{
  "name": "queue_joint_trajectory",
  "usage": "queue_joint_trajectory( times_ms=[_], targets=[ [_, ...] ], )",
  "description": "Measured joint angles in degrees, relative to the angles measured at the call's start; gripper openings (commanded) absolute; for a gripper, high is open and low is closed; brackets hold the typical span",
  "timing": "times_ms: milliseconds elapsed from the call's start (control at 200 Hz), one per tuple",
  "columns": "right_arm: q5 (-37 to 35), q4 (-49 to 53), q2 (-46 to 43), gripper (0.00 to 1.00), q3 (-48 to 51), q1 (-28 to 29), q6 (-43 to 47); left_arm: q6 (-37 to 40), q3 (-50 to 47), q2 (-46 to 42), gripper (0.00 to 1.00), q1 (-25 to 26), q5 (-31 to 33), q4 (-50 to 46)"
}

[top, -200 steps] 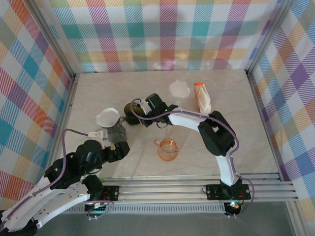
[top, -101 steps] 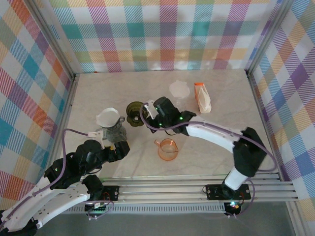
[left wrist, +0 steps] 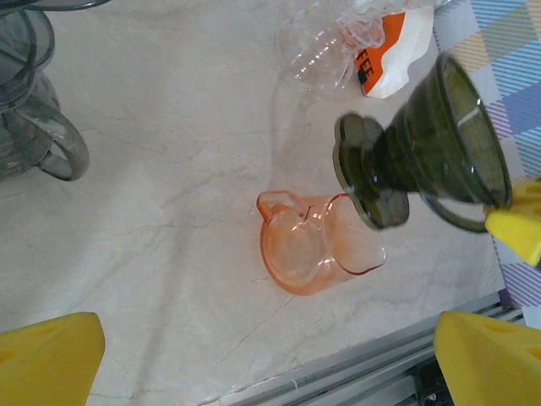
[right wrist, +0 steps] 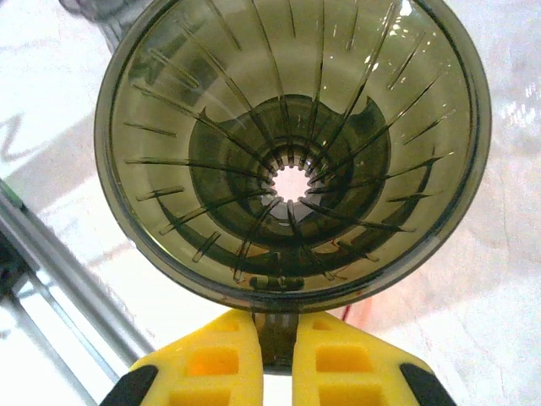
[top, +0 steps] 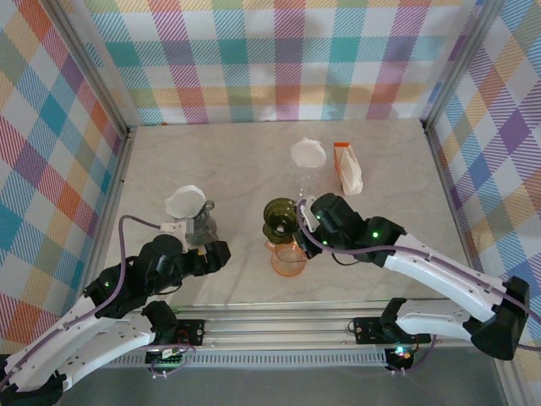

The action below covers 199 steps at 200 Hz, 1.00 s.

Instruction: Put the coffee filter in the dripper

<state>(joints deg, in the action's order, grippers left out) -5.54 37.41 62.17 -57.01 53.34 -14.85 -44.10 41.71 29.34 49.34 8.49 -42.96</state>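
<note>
As the top view shows, the coffee filter (top: 185, 201) sits on a grey glass vessel (top: 203, 225) near the left gripper (top: 211, 254), while the right gripper (top: 306, 222) holds the dripper (top: 279, 216) over an orange jug (top: 288, 256). Left wrist view: the left jaws stand wide, empty. Right wrist view: the right jaws pinch the dripper's tab. The filter looks light, thin paper — I would take its rim gently

The dripper (right wrist: 292, 169) is glossy, ribbed, smoky translucent plastic; the jug (left wrist: 308, 249) smooth, clear orange plastic; the table (top: 211, 152) a polished marble-look surface; the right fingers (right wrist: 211, 359) matt yellow plastic
</note>
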Motion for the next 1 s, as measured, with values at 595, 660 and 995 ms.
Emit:
queue_joint_trajectory(
  times_ms=[595, 660, 995],
  targets=[
    [-2.03, 4.87, 0.00, 0.00, 3.28, 4.68, -2.34, 0.00, -0.35, 1.68, 1.00, 0.00, -0.48, 2.54],
    [-2.97, 5.40, 0.26, 0.00, 2.93, 5.38, -2.34, 0.00, -0.35, 1.68, 1.00, 0.00, -0.48, 2.56],
    [-6.54, 9.18, 0.39, 0.01, 1.18, 7.80, -2.95, 0.00, -0.35, 1.68, 1.00, 0.00, -0.48, 2.60]
  ],
)
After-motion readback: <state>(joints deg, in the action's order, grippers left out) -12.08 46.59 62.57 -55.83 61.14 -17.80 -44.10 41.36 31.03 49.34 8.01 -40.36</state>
